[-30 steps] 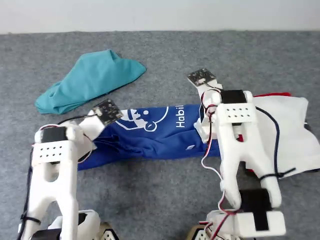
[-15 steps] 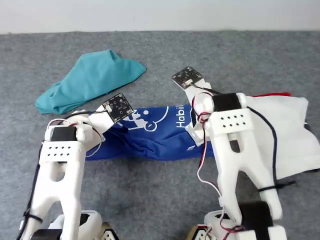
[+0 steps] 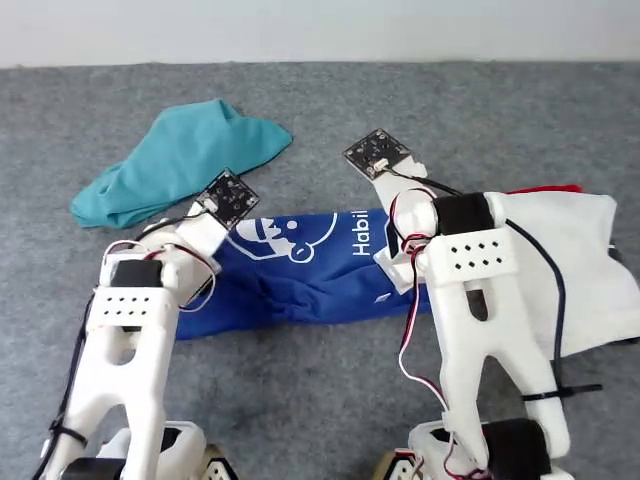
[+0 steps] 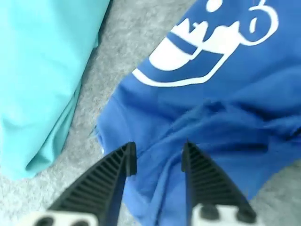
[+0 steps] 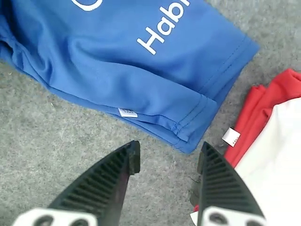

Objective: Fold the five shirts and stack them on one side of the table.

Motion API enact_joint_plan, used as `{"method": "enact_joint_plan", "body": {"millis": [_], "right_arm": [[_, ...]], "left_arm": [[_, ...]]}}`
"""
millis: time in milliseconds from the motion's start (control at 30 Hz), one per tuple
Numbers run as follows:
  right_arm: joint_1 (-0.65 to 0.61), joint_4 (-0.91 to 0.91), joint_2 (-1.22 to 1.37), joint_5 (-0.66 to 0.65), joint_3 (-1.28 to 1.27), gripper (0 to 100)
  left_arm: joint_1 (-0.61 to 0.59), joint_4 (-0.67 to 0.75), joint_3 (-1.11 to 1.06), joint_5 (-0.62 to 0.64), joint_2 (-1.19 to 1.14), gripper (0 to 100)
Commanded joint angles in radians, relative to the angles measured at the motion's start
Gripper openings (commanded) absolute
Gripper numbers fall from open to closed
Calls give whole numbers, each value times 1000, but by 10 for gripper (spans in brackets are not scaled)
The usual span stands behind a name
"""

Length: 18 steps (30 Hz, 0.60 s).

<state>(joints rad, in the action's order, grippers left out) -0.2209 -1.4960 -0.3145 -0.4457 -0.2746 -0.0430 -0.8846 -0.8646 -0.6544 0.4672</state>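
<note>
Limp blue shirt (image 3: 300,275) lying across the table (image 3: 400,110)
High view: arms hide both its ends; a teal shirt (image 3: 180,160) lies beyond. Left wrist view: left end effector (image 4: 157,153), wide and empty, hangs over the rumpled end; light cloth, likely slippery unless pinched at a seam. Right wrist view: right end effector (image 5: 169,153), wide and empty, stands just off the stitched hem corner, the likelier hold; layers underneath cannot be told.

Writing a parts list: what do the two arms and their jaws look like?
The left arm and right arm are white plastic with black motor blocks and rows of small holes. Red, white and black wires loop along them. The jaws are black and ribbed.
</note>
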Motion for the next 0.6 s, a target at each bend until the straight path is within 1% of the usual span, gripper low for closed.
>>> {"method": "enact_joint_plan", "body": {"millis": [0, 67, 133, 200, 267, 333, 467, 567], "right_arm": [[-10, -10, -45, -11, 38, 213], [-10, -10, -45, -9, 38, 213], [-10, -10, -45, -9, 38, 213], [-12, -10, -45, -9, 38, 213], [-12, -13, -47, -9, 38, 213], [-10, -31, -47, -11, 40, 213], [-8, -36, -47, -9, 40, 213], [-10, -36, -47, -9, 40, 213]], "left_arm": [[49, -37, 13, 12, 0, 165], [57, -55, 25, 17, -38, 166], [46, -63, 76, 37, -132, 166], [43, -95, 176, 101, -262, 166], [48, -155, 298, 163, -374, 156], [51, -229, 424, 196, -453, 132], [52, -336, 621, 206, -562, 126], [52, -362, 680, 209, -615, 126]]}}
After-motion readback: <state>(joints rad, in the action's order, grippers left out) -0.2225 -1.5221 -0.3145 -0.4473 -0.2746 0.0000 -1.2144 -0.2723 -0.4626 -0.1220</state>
